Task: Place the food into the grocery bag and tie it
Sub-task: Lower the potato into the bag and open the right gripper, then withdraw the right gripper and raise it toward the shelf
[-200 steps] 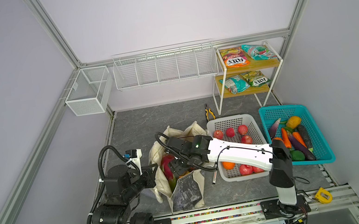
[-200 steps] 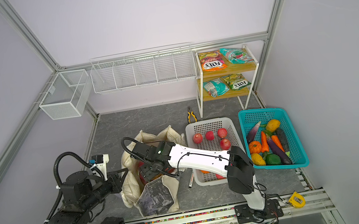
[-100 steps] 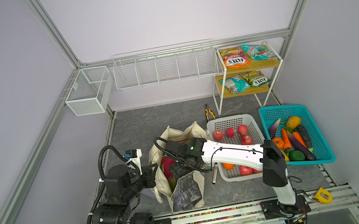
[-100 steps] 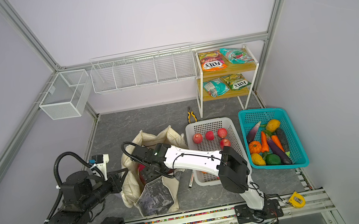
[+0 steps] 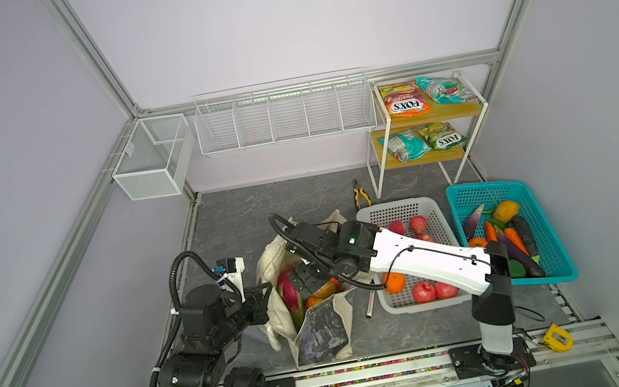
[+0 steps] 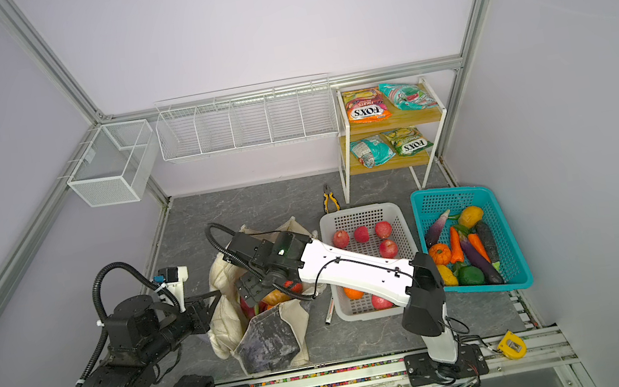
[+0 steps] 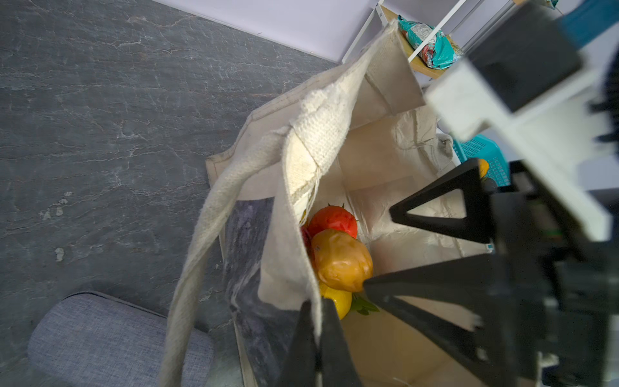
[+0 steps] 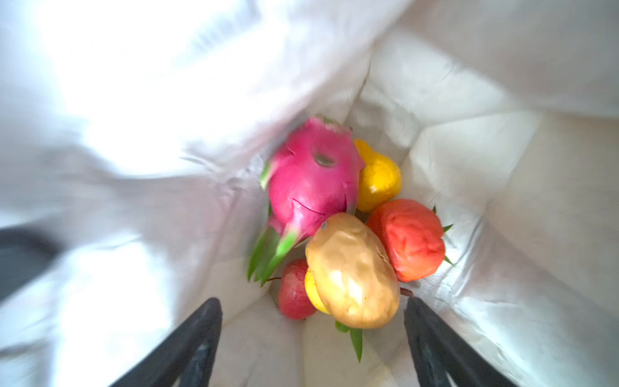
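Left claw point(image 7: 315, 311): clenched on the rim of the grocery bag point(image 5: 321, 329); it holds the side of the mouth that faces the left arm.
Grocery bag: it stands on the grey table point(image 5: 243, 213) between the two arms, with the mouth up and open.
Food in the bag: the dragon fruit point(image 8: 311, 177), the yellow citrus point(image 8: 378, 177), the red-orange crinkled fruit point(image 8: 408, 238) and a tan fruit point(image 8: 351, 271) lie at the bottom, all touching, with the tan one on top.
Right claw point(image 8: 313, 305): inside the bag's mouth, jaws spread wide, nothing between them.
Key relation: the pile lies straight ahead of the right claw, deeper in the bag. The tan fruit's long axis points about away from the claw, crosswise to the line on which the jaws close.
Snack packets point(image 5: 407, 103): on the shelf point(image 5: 454, 111) at the back right, well apart from the bag.
Nearer arm: the right one, by judgement. It probably must rise out of the mouth first, then reach toward the right.
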You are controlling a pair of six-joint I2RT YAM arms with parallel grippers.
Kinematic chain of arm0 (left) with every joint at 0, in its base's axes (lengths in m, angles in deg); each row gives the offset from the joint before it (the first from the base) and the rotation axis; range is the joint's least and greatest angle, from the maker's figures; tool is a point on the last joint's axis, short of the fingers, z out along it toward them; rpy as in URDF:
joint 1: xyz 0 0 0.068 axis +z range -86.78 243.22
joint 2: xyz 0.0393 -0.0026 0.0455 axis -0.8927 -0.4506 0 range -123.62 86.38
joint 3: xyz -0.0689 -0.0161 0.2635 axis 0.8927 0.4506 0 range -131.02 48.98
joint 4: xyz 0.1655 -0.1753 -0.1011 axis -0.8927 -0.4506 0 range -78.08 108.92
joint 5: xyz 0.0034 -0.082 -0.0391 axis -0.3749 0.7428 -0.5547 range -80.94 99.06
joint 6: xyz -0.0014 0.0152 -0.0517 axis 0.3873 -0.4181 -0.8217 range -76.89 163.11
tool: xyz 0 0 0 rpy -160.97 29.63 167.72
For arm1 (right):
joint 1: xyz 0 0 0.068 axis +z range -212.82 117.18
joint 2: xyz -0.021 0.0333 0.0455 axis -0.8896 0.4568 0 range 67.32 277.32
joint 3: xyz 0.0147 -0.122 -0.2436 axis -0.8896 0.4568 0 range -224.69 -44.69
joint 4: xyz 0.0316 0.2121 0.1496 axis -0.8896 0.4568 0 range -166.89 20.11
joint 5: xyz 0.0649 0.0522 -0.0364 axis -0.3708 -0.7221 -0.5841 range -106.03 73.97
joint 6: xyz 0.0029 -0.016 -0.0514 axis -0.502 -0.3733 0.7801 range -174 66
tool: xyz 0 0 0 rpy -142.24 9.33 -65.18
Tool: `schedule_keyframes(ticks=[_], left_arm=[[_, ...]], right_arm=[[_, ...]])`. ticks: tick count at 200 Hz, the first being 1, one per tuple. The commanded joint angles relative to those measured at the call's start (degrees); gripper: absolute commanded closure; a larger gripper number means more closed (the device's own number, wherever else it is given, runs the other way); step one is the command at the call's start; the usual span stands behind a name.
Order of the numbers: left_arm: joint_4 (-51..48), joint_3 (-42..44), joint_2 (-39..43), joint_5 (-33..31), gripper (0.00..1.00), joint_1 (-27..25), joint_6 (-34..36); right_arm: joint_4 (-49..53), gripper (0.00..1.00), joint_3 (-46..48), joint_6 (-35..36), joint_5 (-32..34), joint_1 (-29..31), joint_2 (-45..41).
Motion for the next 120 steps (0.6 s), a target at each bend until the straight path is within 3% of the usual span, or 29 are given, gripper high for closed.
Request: schedule_keyframes(ticks=[1,41,78,97,120], left_arm=[[0.13,0.16,0.57,-0.03,1.00,-0.35,0.09],[0.15,0.17,0.84,0.00,1.00,-0.31,0.06],[0.11,0.17,0.71,0.16,1.00,-0.35,0.09],[0.14,0.14,0.83,0.17,1.00,-0.35,0.15],[0.11,0.16,0.85,0.18,1.00,-0.35,0.18]], right_arm=[[3.89,0.12,-2.72,1.33,3.62,0.32,-6.01],[3.20,0.12,-2.26,0.93,6.86,0.30,-15.08],[5.24,0.12,-1.39,2.56,16.53,-0.85,-23.68],[6.50,0.12,0.26,2.05,19.78,-4.68,-28.37],[6.44,0.12,2.92,1.58,18.70,-12.02,-33.26]])
